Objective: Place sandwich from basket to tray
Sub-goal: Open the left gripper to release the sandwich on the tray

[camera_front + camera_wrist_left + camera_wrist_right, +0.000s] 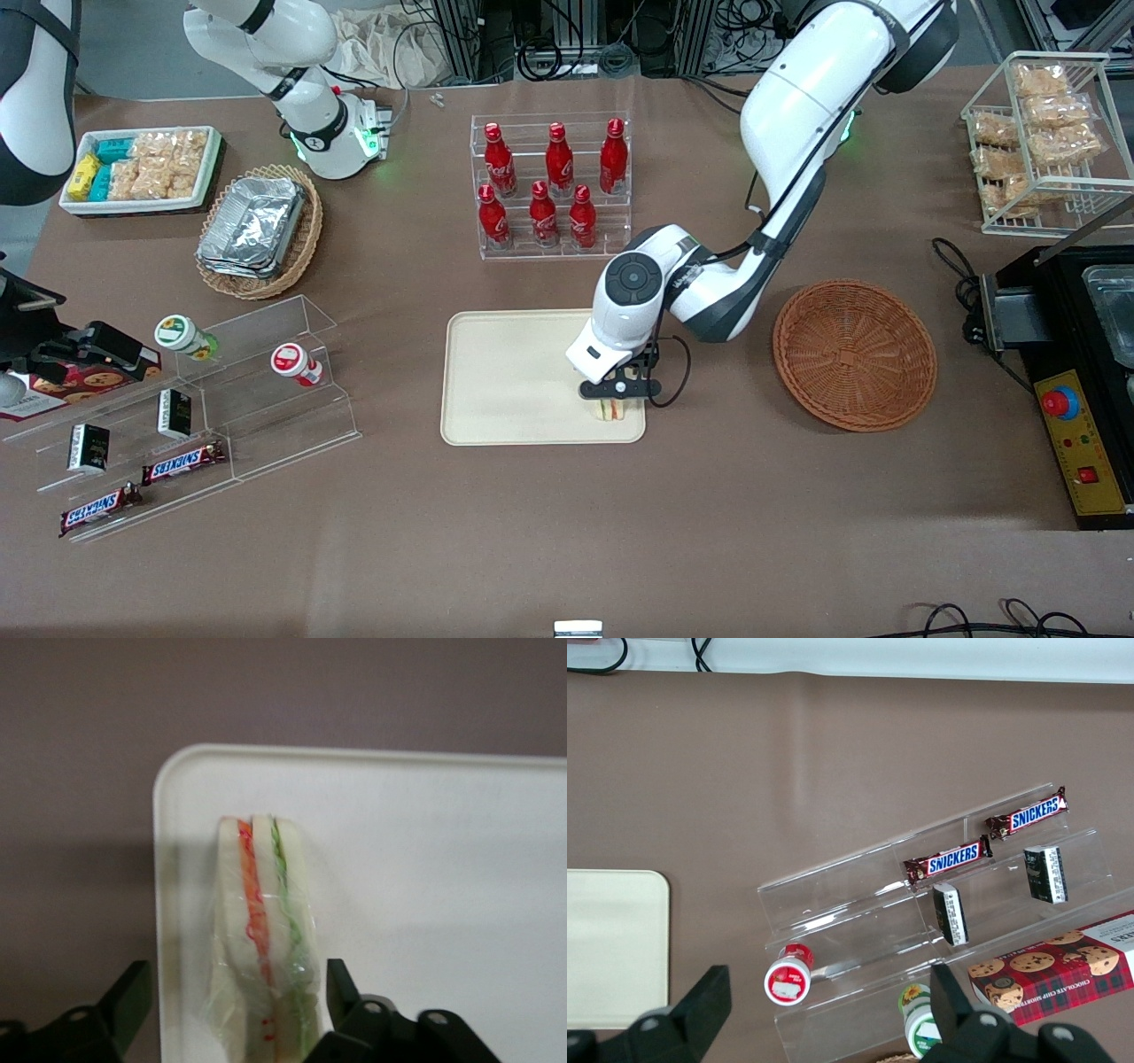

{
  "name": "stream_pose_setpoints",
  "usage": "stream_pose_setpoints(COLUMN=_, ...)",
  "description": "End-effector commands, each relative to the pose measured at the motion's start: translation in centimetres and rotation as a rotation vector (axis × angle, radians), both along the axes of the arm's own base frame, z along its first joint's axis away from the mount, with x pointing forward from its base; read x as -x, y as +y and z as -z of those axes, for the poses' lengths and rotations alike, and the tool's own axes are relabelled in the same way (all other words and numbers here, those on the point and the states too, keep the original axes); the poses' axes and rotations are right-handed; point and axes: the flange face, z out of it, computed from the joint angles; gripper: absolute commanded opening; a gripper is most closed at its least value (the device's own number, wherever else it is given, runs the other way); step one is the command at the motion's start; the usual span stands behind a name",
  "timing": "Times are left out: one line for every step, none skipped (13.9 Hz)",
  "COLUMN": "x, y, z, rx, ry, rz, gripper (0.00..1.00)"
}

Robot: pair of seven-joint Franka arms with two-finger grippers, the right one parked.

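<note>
My gripper straddles the sandwich with jaws wide at the tray's 4 o'clock corner; lifting crookedly could topple it.

Front view overlooks table; left wrist closely shares tray.

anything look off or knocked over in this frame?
Nothing is spilled or damaged. The sandwich stands on edge on the tray, near the corner closest to the basket, which holds nothing. The gripper is over it, open, fingers apart from the wrap. The two small jars on the clear shelf stand upright.
</note>
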Motion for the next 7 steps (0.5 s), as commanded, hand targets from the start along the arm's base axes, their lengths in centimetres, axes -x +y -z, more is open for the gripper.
stream_pose_setpoints(x=-1.0, y=2.8, z=-8.0, rx=0.009, ry=-0.009, rz=-0.077, gripper=1.00)
stream_pose_setpoints(x=-1.5, y=4.4, z=-11.0, rx=-0.007, ry=-0.017, rz=-0.099, gripper=1.00)
stream_pose_setpoints(x=-1.7, y=6.3, z=-13.9, rx=-0.029, ry=-0.020, rz=-0.113, gripper=1.00)
stream_pose_setpoints(x=-2.0, y=8.9, z=-16.8, rx=-0.050, ry=-0.020, rz=-0.146, gripper=1.00)
stream_pose_setpoints(x=-1.6, y=10.8, z=-19.7, rx=-0.073, ry=-0.019, rz=-0.170, gripper=1.00)
stream_pose_setpoints(x=-0.9, y=12.4, z=-22.4, rx=-0.101, ry=-0.013, rz=-0.182, gripper=1.00)
stream_pose_setpoints(x=-0.2, y=14.3, z=-24.4, rx=-0.130, ry=0.003, rz=-0.176, gripper=1.00)
